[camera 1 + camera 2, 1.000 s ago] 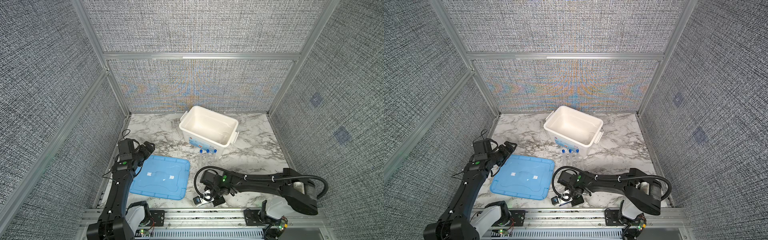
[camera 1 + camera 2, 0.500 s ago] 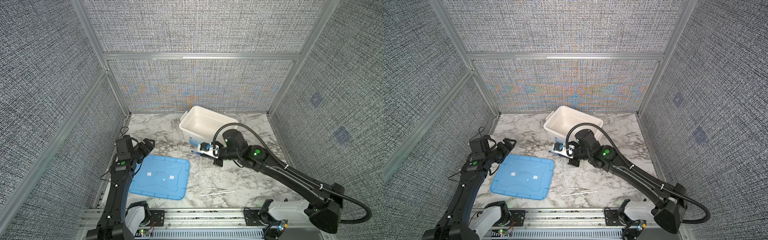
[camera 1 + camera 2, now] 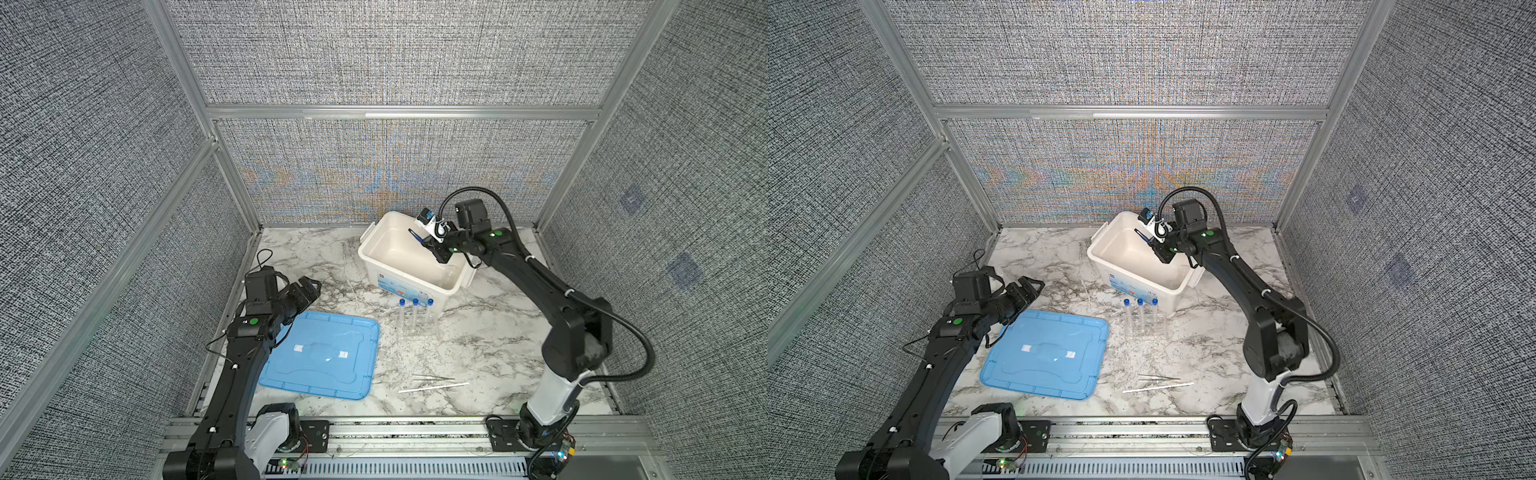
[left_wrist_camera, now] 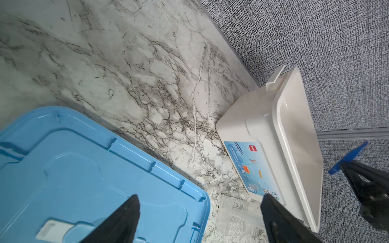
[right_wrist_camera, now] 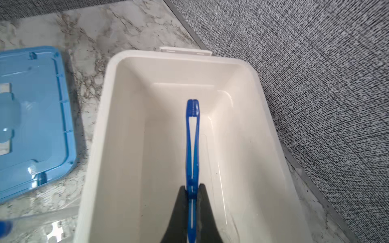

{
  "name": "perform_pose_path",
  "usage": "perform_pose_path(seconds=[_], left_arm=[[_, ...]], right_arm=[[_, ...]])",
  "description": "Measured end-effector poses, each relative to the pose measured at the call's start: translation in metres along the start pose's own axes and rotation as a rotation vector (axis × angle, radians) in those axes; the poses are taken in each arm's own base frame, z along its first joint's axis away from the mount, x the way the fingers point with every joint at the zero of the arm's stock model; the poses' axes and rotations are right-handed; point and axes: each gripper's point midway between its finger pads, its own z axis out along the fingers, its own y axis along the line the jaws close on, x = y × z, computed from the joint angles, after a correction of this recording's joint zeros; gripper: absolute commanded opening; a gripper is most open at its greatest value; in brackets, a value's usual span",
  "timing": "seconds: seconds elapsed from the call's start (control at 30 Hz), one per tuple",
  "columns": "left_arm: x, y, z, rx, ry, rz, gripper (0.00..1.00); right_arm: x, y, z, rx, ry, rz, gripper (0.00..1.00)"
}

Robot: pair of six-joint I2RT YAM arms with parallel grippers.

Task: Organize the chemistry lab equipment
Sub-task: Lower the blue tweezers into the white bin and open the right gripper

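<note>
The right end effector (image 5: 192,187), clenched on the blue tweezers (image 5: 192,136), had swung from the front of the desk (image 3: 478,332) to above the white tub (image 5: 103,126); release seemed next. The left end effector (image 3: 311,289) hung released.

On the table (image 3: 478,332), the tub (image 3: 409,286) sits at 12 o'clock, near the back wall. The rack (image 3: 415,330) with three tubes (image 3: 414,313) stands just at the tub's 6 o'clock, and the lid (image 3: 324,353) lies flat at the rack's 9 o'clock. The loose tweezers (image 3: 432,377), with the stick (image 3: 434,387) just before them, lie at the rack's 6 o'clock. The right gripper (image 5: 192,189) holds the other tweezers (image 5: 192,134) over the tub's inside. The left gripper (image 3: 311,287) hangs at the lid's 11 o'clock.
</note>
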Motion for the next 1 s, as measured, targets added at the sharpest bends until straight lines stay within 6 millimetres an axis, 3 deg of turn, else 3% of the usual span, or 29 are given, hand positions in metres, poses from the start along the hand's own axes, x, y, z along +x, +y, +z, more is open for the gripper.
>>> perform_pose_path(seconds=[0.17,0.3,0.6,0.7,0.83,1.0], left_arm=[[0.005,0.006,0.001,-0.02,0.013,-0.001,0.91],[0.006,0.009,0.003,-0.034,0.02,-0.006,0.91],[0.011,0.017,0.006,-0.065,0.039,-0.019,0.91],[0.012,0.019,0.008,-0.073,0.049,-0.027,0.91],[0.014,0.021,0.009,-0.081,0.058,-0.031,0.91],[0.013,0.02,0.008,-0.079,0.059,-0.03,0.91]], right_arm=[[0.041,-0.014,0.048,0.006,0.17,-0.007,0.0],[0.072,-0.024,0.074,0.028,0.297,-0.042,0.0],[0.111,-0.044,0.102,0.07,0.47,-0.117,0.0],[0.124,-0.047,0.11,0.071,0.512,-0.13,0.05],[0.129,-0.047,0.113,0.07,0.528,-0.136,0.13],[0.112,-0.053,0.101,0.09,0.496,-0.143,0.3]])
